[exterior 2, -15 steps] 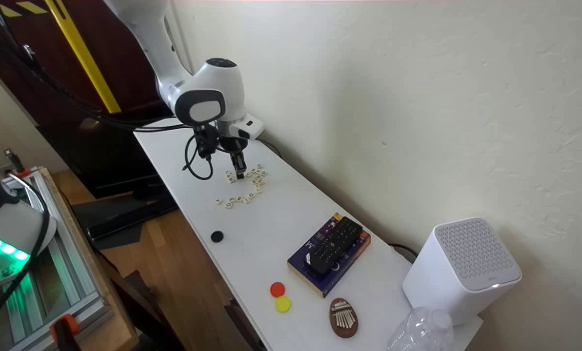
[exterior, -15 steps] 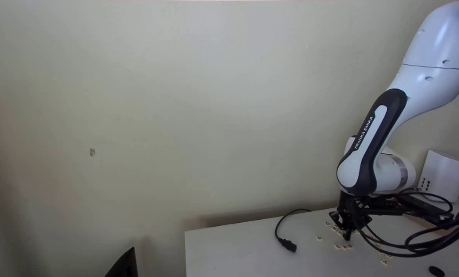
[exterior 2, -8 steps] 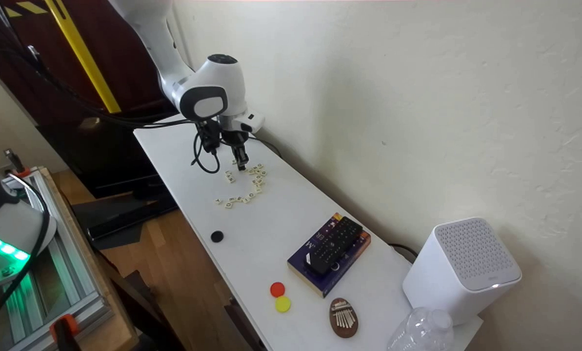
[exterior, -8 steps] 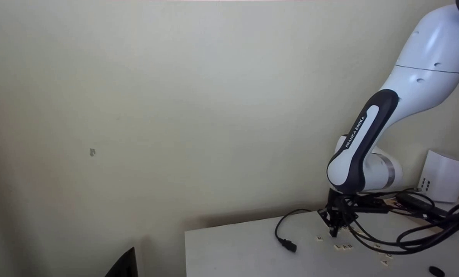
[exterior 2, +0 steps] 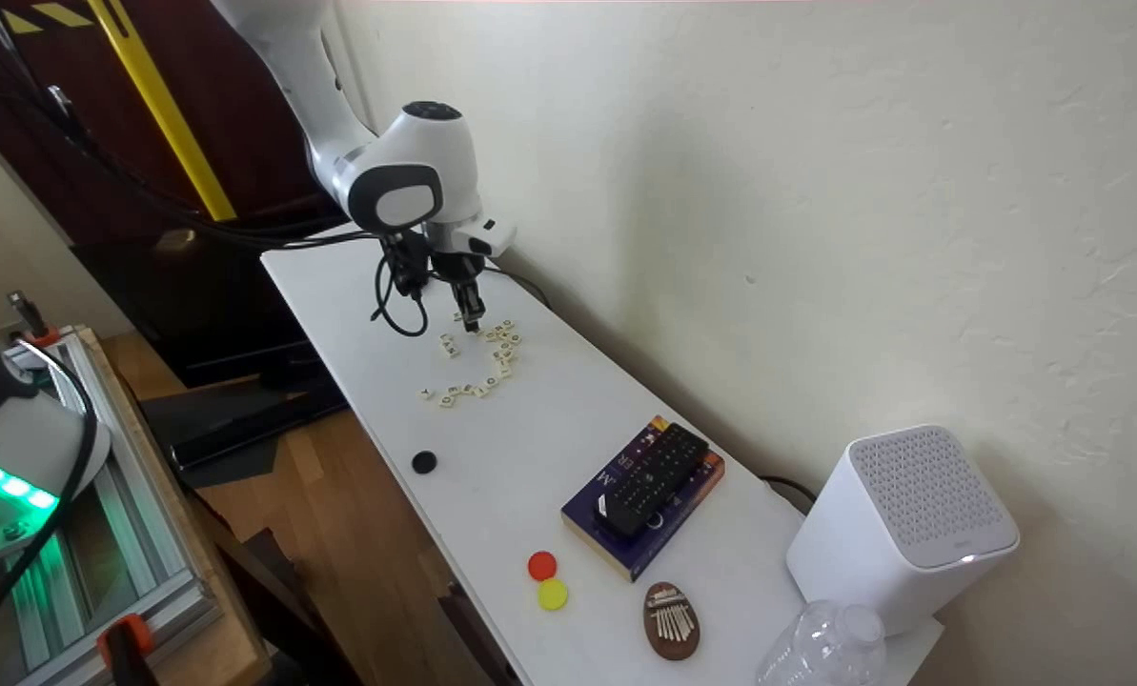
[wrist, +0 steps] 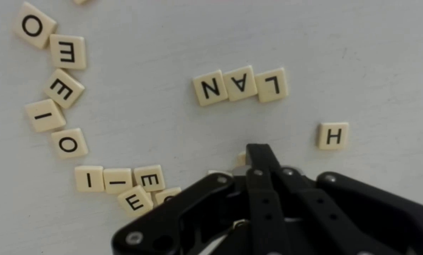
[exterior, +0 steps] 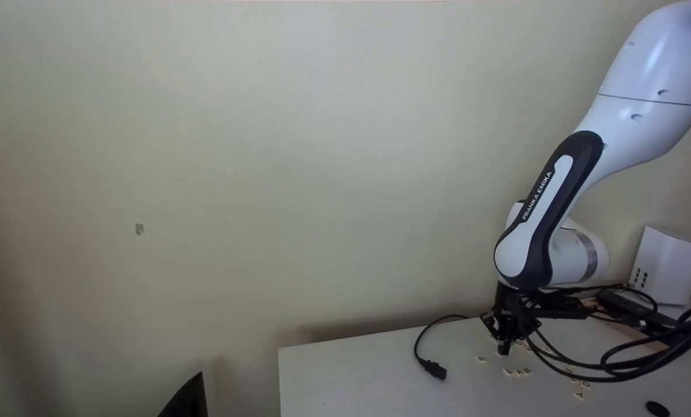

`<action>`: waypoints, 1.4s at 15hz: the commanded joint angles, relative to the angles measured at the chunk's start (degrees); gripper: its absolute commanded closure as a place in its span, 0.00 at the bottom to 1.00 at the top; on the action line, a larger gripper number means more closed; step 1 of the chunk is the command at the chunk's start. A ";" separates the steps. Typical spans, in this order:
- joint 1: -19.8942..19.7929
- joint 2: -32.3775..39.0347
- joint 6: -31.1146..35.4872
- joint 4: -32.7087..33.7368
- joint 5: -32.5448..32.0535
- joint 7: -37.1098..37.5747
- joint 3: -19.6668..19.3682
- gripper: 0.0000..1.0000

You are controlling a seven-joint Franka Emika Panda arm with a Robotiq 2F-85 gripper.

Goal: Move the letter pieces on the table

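Within the last second the gripper point(exterior: 504, 350) has shifted across the table point(exterior 2: 530, 457), away from the box point(exterior 2: 902, 524) and toward H point(wrist: 333, 136); H and the L-A-N row point(wrist: 240, 84) lie unchanged. This suggests a pushing step under way, rearrangement probably unfinished; the other pieces point(wrist: 68, 143) form a loose curve on the table near the gripper. The fingers point(wrist: 259, 157) are pressed together, nothing seen between them; a half-hidden piece point(wrist: 241, 159) shows just beside the tips, contact not discernible. The arm point(exterior 2: 406, 181) reaches in from above, bent at its wrist, the gripper pointing nearly straight down.
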 commanded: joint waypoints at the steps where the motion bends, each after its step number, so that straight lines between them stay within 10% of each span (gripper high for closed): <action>1: 1.21 -4.47 3.21 -4.97 2.01 0.17 -1.10 1.00; 21: 1.35 -7.02 3.02 -13.63 3.41 3.24 -6.81 1.00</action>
